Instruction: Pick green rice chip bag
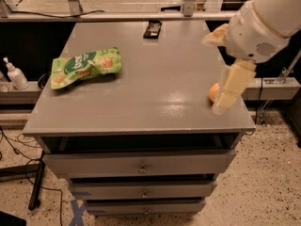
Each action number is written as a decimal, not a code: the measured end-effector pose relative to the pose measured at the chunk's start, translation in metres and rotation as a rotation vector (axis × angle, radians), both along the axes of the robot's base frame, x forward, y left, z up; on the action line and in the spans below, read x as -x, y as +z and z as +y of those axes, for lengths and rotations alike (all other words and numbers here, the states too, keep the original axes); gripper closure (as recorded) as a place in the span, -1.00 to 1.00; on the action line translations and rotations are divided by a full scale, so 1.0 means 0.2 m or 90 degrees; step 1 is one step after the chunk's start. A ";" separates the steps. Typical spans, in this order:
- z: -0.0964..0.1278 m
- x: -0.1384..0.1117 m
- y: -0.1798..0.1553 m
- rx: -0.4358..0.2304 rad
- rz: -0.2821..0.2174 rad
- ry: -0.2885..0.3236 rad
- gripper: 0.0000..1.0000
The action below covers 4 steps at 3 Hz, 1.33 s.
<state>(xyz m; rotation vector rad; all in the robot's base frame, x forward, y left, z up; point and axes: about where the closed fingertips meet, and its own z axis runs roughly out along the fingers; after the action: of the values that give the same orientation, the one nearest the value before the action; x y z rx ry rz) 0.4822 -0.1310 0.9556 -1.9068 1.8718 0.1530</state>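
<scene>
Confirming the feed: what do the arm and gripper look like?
The gripper, at the table's right edge beside the orange, has two blocky pale-cream fingers. The arm behind is a rounded white housing with a vent grille; no cables show.

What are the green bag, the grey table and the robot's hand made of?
The green rice chip bag looks like glossy plastic film: crinkled, with shiny glints. The table looks like grey painted metal or laminate, semi-gloss: it mirrors light. The gripper, over the table's right edge by the orange, seems matte cream plastic.
</scene>
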 end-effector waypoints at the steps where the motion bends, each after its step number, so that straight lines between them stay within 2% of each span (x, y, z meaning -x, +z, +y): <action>1: 0.37 -0.02 -0.05 -0.083 -0.017 0.124 -1.00; 2: 0.69 0.02 -0.02 -0.178 -0.032 0.192 -1.00; 3: 0.69 0.02 -0.02 -0.177 -0.032 0.192 -1.00; 4: 0.77 -0.03 -0.04 -0.169 -0.050 0.216 -1.00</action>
<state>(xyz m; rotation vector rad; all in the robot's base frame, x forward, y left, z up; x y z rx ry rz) 0.4875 0.0228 0.9482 -1.9922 1.3870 0.4071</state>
